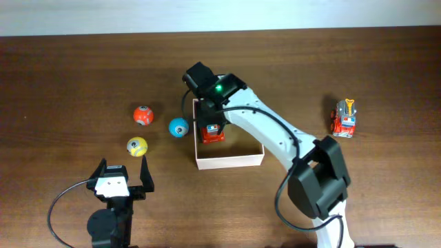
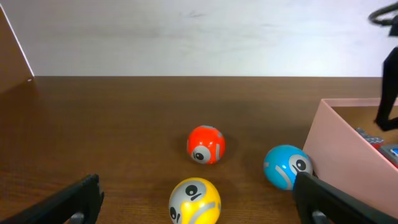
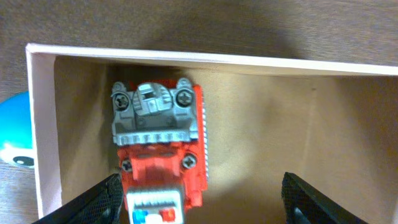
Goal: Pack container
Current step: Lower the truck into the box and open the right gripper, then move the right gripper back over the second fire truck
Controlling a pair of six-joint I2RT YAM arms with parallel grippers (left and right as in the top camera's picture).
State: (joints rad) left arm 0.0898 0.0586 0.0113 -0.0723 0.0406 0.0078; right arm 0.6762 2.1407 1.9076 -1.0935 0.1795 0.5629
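The container (image 1: pixel 231 162) is a shallow pale cream box at mid table; its wall shows at the right of the left wrist view (image 2: pixel 345 143). A red and grey toy car (image 1: pixel 212 131) lies on its tan floor near the left wall, also in the right wrist view (image 3: pixel 158 143). My right gripper (image 1: pixel 210 110) hangs over the box, open (image 3: pixel 200 183), with the car between its fingers near the left one and not gripped. A second red toy car (image 1: pixel 344 118) stands on the table at the right. My left gripper (image 1: pixel 122 178) is open and empty at the front left (image 2: pixel 196 190).
Three small balls lie left of the box: orange (image 1: pixel 142 116) (image 2: pixel 206 144), blue (image 1: pixel 178 127) (image 2: pixel 286 166) close to the box wall, and yellow (image 1: pixel 136 146) (image 2: pixel 194 200) just ahead of my left gripper. The right arm reaches across the box from the front right.
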